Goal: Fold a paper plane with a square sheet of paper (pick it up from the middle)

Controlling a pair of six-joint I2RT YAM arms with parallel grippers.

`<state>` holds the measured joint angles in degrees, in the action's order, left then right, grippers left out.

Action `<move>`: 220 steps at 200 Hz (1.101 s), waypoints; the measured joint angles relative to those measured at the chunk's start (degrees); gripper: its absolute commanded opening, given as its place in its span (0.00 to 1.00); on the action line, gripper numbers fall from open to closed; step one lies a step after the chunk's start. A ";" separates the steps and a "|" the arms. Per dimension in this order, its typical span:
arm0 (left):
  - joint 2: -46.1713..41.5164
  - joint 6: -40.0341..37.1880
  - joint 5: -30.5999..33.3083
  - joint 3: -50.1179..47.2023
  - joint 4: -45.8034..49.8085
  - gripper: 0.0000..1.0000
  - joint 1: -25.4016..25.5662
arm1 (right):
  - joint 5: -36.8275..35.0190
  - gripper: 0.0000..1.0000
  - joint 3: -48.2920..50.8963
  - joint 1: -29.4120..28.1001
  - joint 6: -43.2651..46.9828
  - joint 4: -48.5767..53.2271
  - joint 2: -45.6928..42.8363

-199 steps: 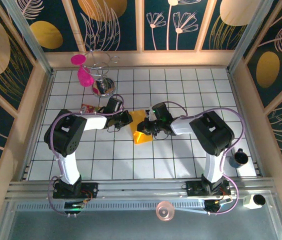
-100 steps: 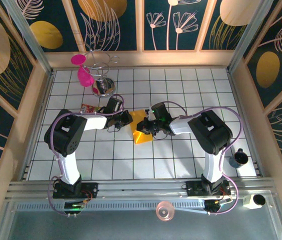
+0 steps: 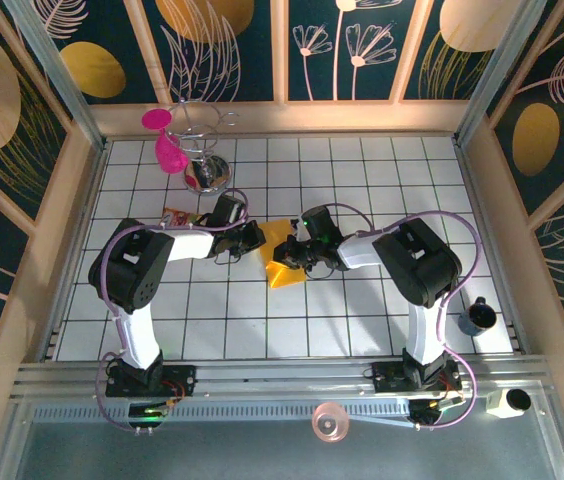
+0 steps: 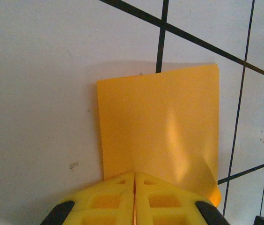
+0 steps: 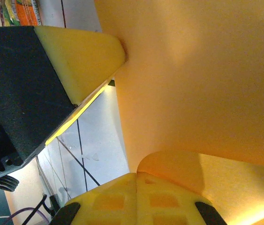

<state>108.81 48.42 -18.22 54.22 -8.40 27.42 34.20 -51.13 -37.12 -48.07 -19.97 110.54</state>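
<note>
Top external: the sheet of paper (image 3: 284,270) lies between the left gripper (image 3: 258,240) and right gripper (image 3: 293,257), each clamped shut on an edge.

Left gripper (image 4: 134,176) closed; right gripper (image 5: 135,176) closed

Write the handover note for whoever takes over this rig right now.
Left gripper: shut, tips at the edge of the orange sheet of paper; pinching or pressing, cannot tell.
Right gripper: shut, apparently pinching a curled-up part of the sheet.
Sheet: mid-table between both grippers, partly lifted on the right gripper's side.
Done: sheet gripped and, it seems, partly folded.
Left: the remaining folds; no slim pointed plane yet.
Snack packet lies further left, apart from the sheet.
</note>
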 measured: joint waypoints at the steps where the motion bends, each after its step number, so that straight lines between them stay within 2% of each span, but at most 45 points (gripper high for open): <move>1: 0.00 0.00 0.00 0.00 0.00 0.08 0.00 | -0.07 0.00 0.00 0.00 -0.07 0.00 0.00; 102: 0.00 0.00 0.00 0.00 -0.02 0.08 0.00 | -0.17 0.00 -0.22 0.00 -0.26 0.39 1.01; 158: 0.00 -0.04 0.09 1.01 1.03 0.12 0.00 | -0.17 0.00 -0.59 0.00 -0.24 0.92 1.14; 185: -0.17 -0.20 0.90 3.37 2.32 0.19 0.00 | -0.09 0.09 -1.01 0.00 -0.22 1.38 1.29; 220: -4.31 0.33 5.09 3.91 3.87 0.24 0.00 | 1.01 0.27 -2.12 0.00 0.28 1.64 1.38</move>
<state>104.51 48.75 -13.13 58.13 -4.54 27.42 35.20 -53.25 -37.12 -47.79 -18.33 111.92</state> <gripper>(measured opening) 0.232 0.226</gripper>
